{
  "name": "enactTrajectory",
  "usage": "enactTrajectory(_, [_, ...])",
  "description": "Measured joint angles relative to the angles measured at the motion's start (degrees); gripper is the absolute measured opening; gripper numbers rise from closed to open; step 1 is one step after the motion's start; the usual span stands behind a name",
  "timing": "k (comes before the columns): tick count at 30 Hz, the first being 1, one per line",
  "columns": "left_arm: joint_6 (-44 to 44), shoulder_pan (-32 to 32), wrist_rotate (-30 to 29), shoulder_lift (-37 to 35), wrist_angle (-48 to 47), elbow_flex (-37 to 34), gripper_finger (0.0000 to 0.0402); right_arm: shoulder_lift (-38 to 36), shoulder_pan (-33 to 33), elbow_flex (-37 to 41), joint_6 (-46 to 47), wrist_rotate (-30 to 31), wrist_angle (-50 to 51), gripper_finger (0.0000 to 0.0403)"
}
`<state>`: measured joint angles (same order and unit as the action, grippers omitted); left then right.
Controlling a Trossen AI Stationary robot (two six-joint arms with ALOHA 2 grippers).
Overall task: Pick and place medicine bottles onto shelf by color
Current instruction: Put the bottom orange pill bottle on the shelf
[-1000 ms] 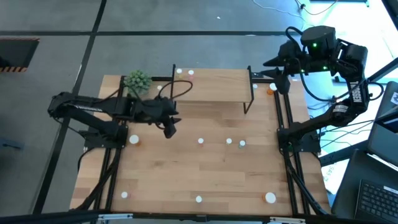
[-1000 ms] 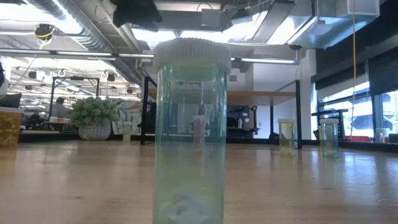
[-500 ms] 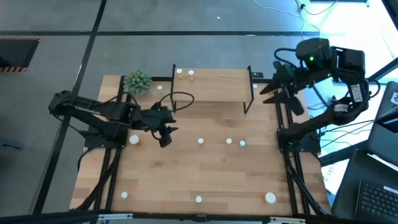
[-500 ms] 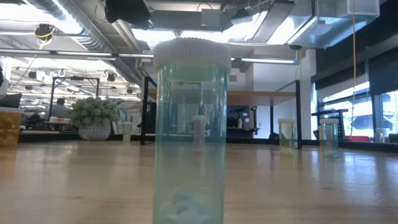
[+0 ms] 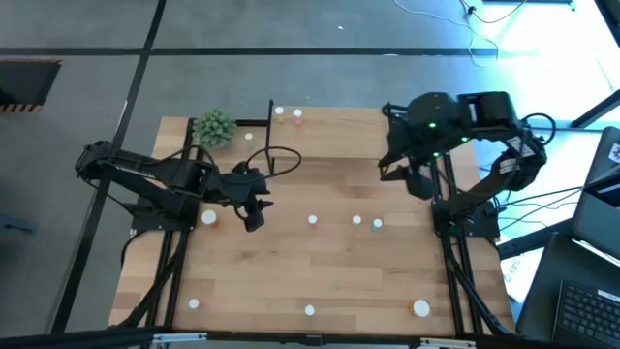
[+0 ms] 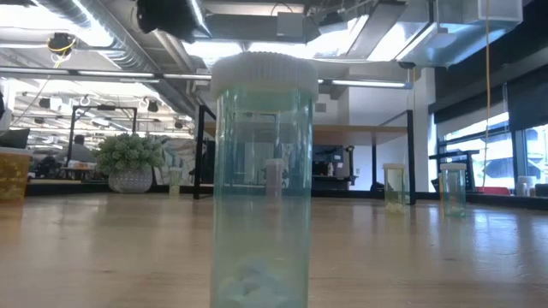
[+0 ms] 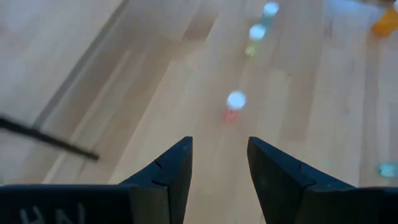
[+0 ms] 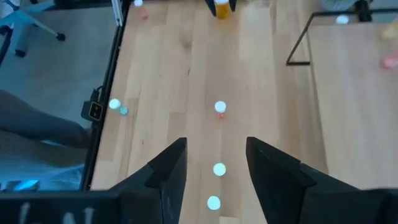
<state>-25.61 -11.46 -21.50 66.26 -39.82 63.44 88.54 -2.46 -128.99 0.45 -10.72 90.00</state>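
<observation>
High view: left fingers hang over the worktop, empty; a white-capped bottle stands apart from their tips toward the middle, two more beyond it. Right fingers are over the right end of the shelf, nothing between them. Two small bottles sit on the shelf's far left corner, beside the plant ball.

Low view: a tall teal bottle stands close up; shelf legs and two pale bottles behind.

Left wrist view: fingers spread, empty; a pink-red bottle stands ahead of the gap.

Right wrist view: fingers spread, empty; a green bottle lies between them, a pink-red one farther ahead.
</observation>
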Motion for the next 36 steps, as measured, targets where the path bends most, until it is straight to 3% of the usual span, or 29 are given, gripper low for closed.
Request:
enactTrajectory(9, [-18.27,-1.72,0.02,-1.92,-15.50,0.02,0.0149,1.64,0.42,0.02,0.80,-1.77,0.00,0.0168])
enactTrajectory(15, [-39.86,-4.47,0.07,-2.45,-28.42,0.02,0.0149,0.45,0.42,0.02,4.06,-1.79,0.04,0.0168])
enactTrajectory(20, [-53.56,-5.24,6.32,-2.36,-35.03,0.02,0.0149,0.86,0.46,0.02,3.59,-1.09,0.04,0.0168])
enactTrajectory(23, [-56.33,-5.24,9.25,-2.18,-36.94,0.02,0.0149,1.73,0.46,0.02,2.27,-0.95,0.03,0.0168])
enactTrajectory(36, [-56.98,-5.24,9.16,-2.14,-39.16,0.00,0.0149,4.48,0.46,0.02,2.72,-0.92,0.02,0.0168])
